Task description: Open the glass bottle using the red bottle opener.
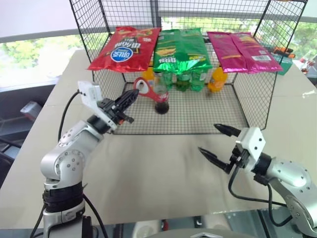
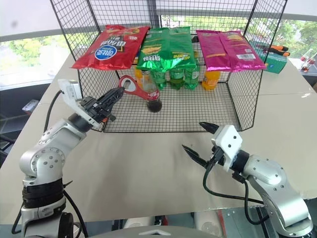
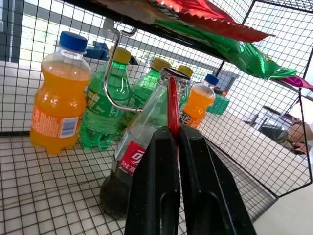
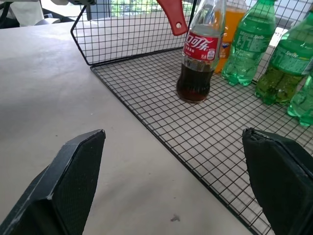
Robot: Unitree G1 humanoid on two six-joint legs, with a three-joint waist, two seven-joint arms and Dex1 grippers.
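The glass bottle, with dark liquid and a red label, stands upright on the floor of a wire rack. My left gripper reaches into the rack from the left and is shut on the red bottle opener. The opener's ring head sits just past the fingertips, and its other end lies across the bottle's neck. In the left wrist view the opener shows edge-on, rising from between the fingers to the bottle's top; contact cannot be told. My right gripper hovers open and empty over the table in front of the rack.
Green bottles and orange soda bottles stand behind the glass bottle. A red, a green and a pink snack bag lie on the rack's top. The beige table spreads in front.
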